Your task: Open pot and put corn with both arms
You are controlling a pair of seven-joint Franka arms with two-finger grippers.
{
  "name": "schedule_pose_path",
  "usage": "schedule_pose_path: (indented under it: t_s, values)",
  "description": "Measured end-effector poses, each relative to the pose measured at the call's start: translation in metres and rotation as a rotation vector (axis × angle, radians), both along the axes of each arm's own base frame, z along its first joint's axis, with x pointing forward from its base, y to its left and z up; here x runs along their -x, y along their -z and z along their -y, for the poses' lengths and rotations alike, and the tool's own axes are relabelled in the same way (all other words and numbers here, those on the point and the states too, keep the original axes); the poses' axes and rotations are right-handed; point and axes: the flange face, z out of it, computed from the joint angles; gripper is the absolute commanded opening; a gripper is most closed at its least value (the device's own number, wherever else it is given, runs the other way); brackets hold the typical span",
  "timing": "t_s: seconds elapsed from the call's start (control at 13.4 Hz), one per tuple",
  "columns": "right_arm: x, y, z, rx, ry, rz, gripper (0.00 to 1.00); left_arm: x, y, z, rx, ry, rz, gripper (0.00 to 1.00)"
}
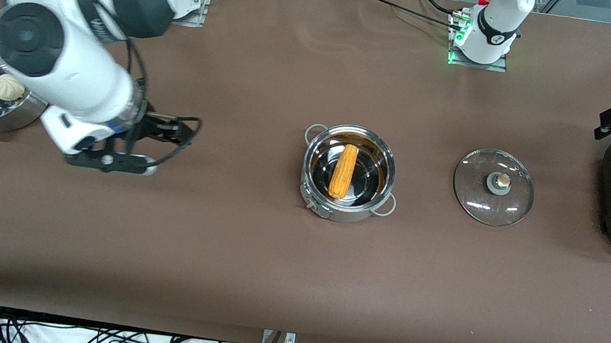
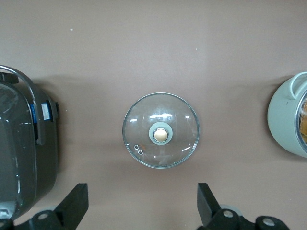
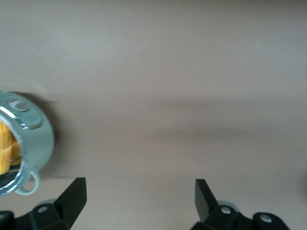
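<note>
Corn point(image 1: 343, 171) lies in my uncovered pot point(image 1: 348, 173), long axis running near-to-far, lid point(image 1: 493, 186) on the worktop between pot and my empty, spread left end effector point(image 2: 141, 203); right end effector point(image 1: 134, 144) likewise spread, empty

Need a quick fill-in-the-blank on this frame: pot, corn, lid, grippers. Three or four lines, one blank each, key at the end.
1. The corn lies inside the ____.
2. The glass lid rests flat on the table, beside the pot, toward the ____ arm's end.
3. The left gripper hangs over the lid with its jaws ____.
4. The right gripper, jaws open, holds ____.

Missing words: pot; left; open; nothing
</note>
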Motion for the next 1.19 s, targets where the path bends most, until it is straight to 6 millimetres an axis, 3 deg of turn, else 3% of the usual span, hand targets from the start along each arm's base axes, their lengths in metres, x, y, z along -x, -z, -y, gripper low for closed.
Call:
schedule_pose_path:
  t_s: [0.15, 0.37, 0.45, 0.52, 0.82, 1.04, 1.19]
  values:
    - [-0.011, 0.001, 0.061, 0.009, -0.017, -0.044, 1.0, 0.0, -0.005, 0.0, 0.0, -0.001, 0.0, 1.0]
    - [-0.025, 0.005, 0.17, -0.014, -0.055, -0.082, 1.0, -0.003, -0.003, 0.001, -0.002, -0.003, -0.006, 1.0]
    - [-0.026, 0.005, 0.197, -0.024, -0.051, -0.084, 1.0, -0.003, -0.002, 0.001, -0.007, -0.001, -0.008, 1.0]
    - [-0.027, 0.005, 0.212, -0.03, -0.042, -0.085, 1.0, -0.004, -0.002, 0.002, -0.011, 0.0, -0.009, 1.0]
    - [-0.027, 0.006, 0.218, -0.03, -0.033, -0.088, 1.0, -0.004, -0.003, 0.003, -0.014, -0.008, -0.006, 1.0]
    - [-0.027, 0.012, 0.245, -0.026, 0.019, -0.068, 1.0, -0.004, -0.006, 0.005, -0.015, -0.009, 0.0, 1.0]
    - [-0.023, 0.009, 0.252, -0.019, 0.083, 0.015, 1.0, -0.005, -0.006, 0.005, -0.015, -0.025, 0.0, 1.0]
